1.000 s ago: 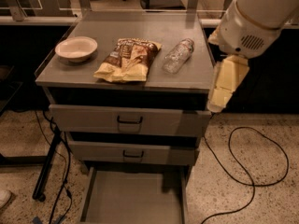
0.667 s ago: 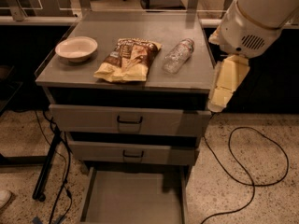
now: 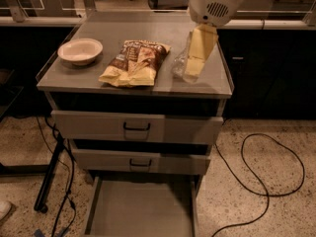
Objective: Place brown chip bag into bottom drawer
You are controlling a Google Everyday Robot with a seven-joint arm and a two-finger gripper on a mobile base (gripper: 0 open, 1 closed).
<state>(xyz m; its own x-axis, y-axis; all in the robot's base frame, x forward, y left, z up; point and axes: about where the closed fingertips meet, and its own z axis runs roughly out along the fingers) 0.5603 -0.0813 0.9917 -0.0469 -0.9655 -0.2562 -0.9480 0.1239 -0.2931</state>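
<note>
Grey desk [image 3: 98,80]: the metal top of the cabinet; it carries a bowl, the bag and a bottle.
Brown chip bag [image 3: 134,62]: lies flat on the desk, near the middle and close to the front edge, between the bowl and the bottle. It touches neither of them, and nothing holds it.
Bowl [image 3: 80,51]: pale, upright, on the left part of the desk, near the bag.
Clear plastic bottle [image 3: 177,65]: lies on the right part of the desk, partly hidden behind the gripper.
Gripper [image 3: 191,72]: pale yellow, hangs down from the white arm head [image 3: 215,1] over the right part of the desk, in front of the bottle and apart from the bag.
Gripper state: I cannot tell if it is open or closed.
Bottom drawer [image 3: 140,209]: pulled out low near the floor, under the two upper drawers; its flat grey floor and thin side walls are visible.
Upper drawers [image 3: 187,130]: both pushed in, each with a black handle [image 3: 137,127].
Black cable [image 3: 269,181]: curls on the speckled floor, right of the cabinet.
</note>
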